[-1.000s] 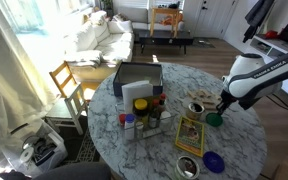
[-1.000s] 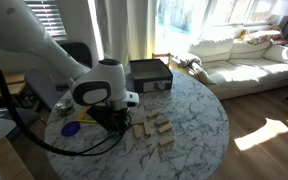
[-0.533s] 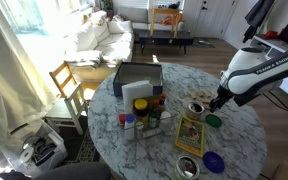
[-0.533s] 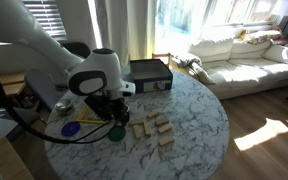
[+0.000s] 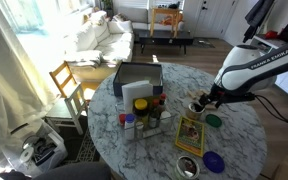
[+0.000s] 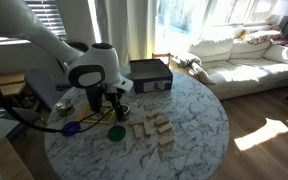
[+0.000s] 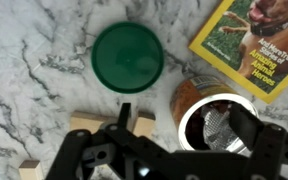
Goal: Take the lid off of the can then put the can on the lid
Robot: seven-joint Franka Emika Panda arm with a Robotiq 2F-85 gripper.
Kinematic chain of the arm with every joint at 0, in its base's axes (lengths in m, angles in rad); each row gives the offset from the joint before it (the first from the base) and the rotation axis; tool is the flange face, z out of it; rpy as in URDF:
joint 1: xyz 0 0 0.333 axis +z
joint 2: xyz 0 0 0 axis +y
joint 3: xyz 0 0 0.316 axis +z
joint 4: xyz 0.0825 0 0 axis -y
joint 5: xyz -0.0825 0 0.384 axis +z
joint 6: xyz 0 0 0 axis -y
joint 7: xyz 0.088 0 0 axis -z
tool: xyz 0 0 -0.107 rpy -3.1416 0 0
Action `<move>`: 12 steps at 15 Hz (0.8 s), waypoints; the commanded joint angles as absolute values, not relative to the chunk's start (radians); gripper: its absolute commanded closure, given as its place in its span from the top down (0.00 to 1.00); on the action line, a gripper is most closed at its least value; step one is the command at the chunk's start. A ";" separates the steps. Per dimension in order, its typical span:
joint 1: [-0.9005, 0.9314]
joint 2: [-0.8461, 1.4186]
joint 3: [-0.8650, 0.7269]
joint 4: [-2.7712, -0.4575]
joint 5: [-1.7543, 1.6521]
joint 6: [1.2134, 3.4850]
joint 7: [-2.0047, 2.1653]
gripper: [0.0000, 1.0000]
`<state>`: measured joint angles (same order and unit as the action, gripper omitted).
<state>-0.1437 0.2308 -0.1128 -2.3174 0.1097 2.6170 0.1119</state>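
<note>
Wrist view, looking straight down. Nearest, the pincer (image 7: pixel 184 120) hangs wide open and empty over the marble tabletop (image 7: pixel 34 90). The can (image 7: pixel 206 118) stands upright and uncovered beneath one side of it. One finger seems to sit over the can's rim rather than outside it. Wooden blocks (image 7: pixel 84 123) lie just beside the other finger. Farther on, the green lid (image 7: pixel 127 55) lies flat on the tabletop, apart from the can. A magazine (image 7: pixel 252 45) lies near both.

Likely risks: lowered off-centre like this, a finger may strike the rim and tip or shove the can, while the other catches the blocks. The thin tin may slip in a loose grip. Set down off-centre, it may slide off the lid.
</note>
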 commanded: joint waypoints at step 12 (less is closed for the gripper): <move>-0.142 0.335 -0.104 -2.241 0.231 2.633 0.275 0.69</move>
<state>-0.1378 0.3086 -0.1174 -2.2575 0.1625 2.6193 0.2775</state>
